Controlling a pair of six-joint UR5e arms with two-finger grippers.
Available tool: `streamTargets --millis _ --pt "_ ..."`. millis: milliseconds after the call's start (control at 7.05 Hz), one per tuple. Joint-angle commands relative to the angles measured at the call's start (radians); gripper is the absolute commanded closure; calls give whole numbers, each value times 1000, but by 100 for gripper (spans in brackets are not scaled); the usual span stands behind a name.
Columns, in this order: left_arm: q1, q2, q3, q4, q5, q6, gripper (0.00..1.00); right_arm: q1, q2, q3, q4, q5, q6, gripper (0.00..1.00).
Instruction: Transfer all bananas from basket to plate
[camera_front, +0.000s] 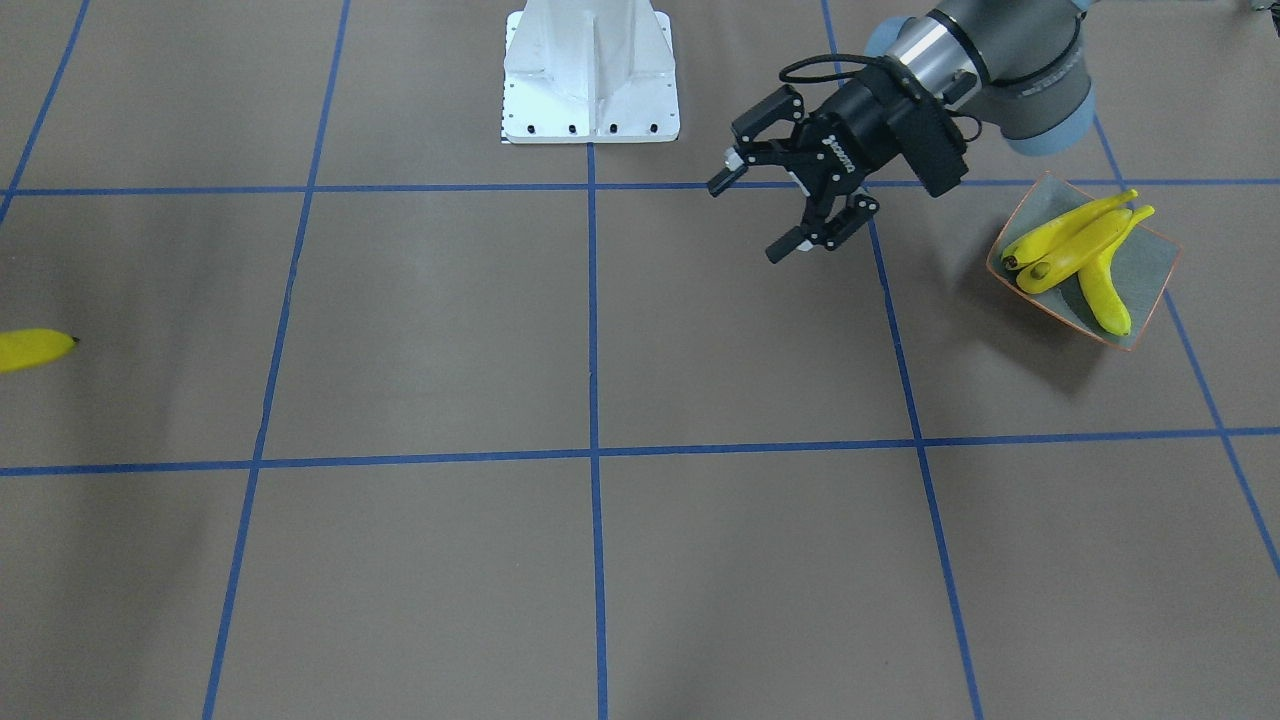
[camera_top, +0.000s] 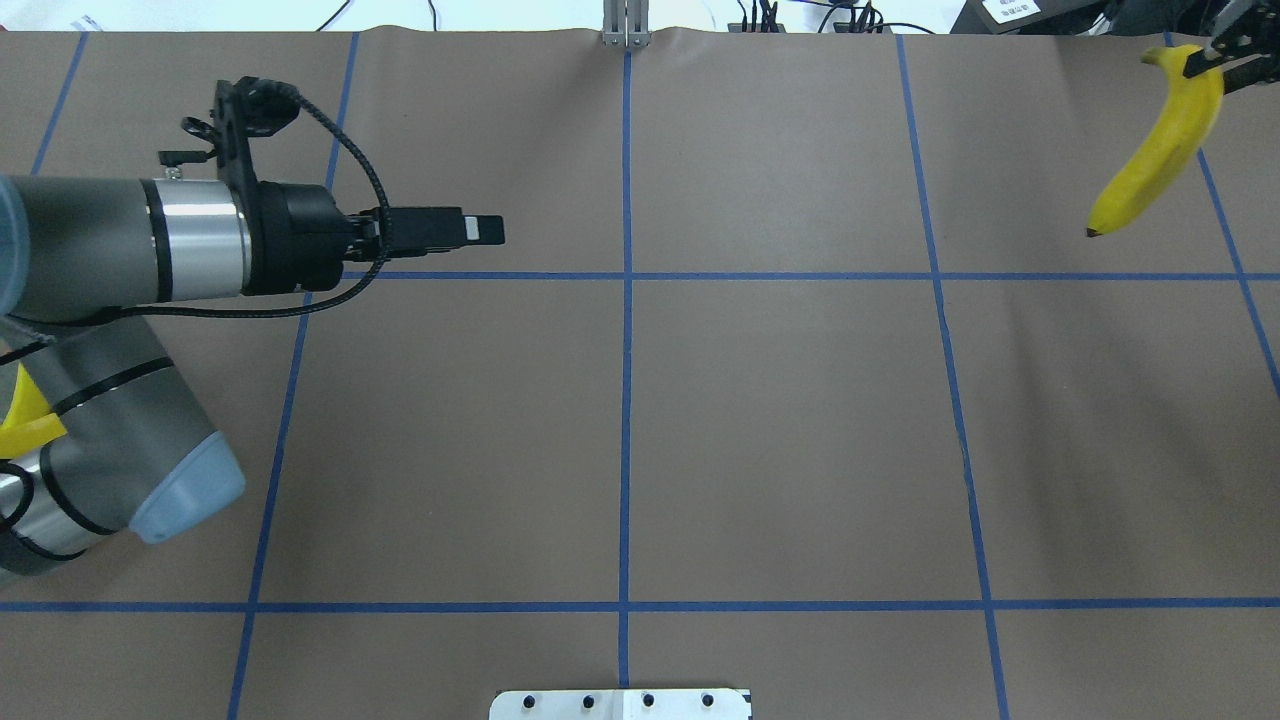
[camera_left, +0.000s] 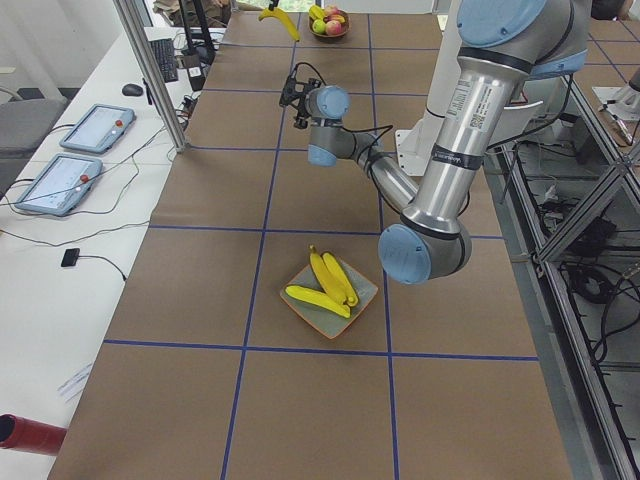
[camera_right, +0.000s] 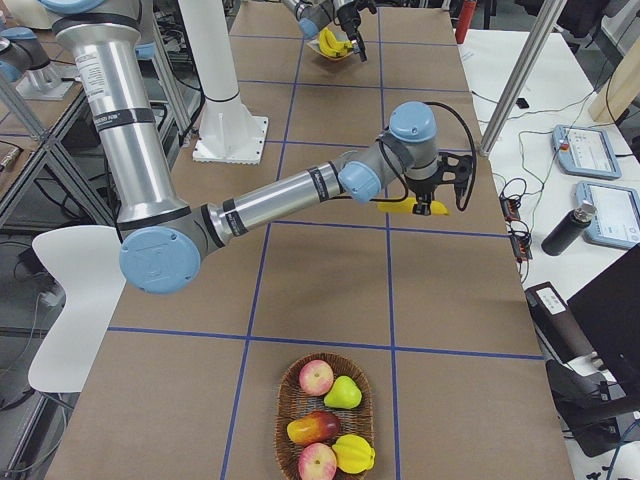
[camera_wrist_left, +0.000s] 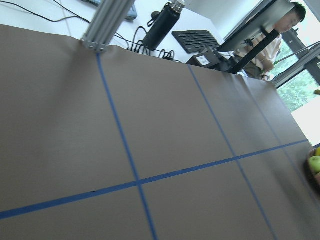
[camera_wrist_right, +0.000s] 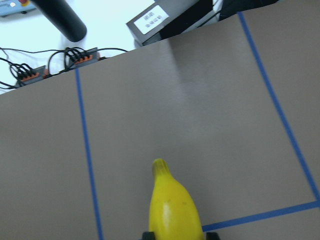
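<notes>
Three yellow bananas (camera_front: 1075, 245) lie on the grey-green plate (camera_front: 1152, 268) with the orange rim; in the exterior left view the plate (camera_left: 366, 287) sits beside the left arm's elbow. My left gripper (camera_front: 755, 215) is open and empty, hovering above the table away from the plate. My right gripper (camera_top: 1222, 58) is shut on the stem end of a fourth banana (camera_top: 1150, 140), which hangs in the air over the table's far right. That banana also shows in the right wrist view (camera_wrist_right: 172, 210) and at the front view's left edge (camera_front: 35, 348).
A wicker basket (camera_right: 290, 440) with apples, a pear and other fruit stands near the table's right end, with no banana showing in it. The white robot base (camera_front: 590, 75) stands at the table's near edge. Tablets and cables lie beyond the table's far edge.
</notes>
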Motion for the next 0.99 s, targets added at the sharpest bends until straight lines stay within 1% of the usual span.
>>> streamTargets --millis 0,284,567,709,851 --pt "41 -94 27 -1 4 -58 1 -130 89 40 101 -2 270 100" --pt "66 -122 35 -3 5 -53 1 -207 169 65 89 2 351 100" --pt "72 -131 47 -8 5 -52 1 -274 194 96 86 1 369 100" --pt "73 -131 55 -9 5 -47 1 -313 209 114 57 -1 376 100" --pt "75 -131 56 -9 5 -47 1 -345 247 157 -30 -4 380 100"
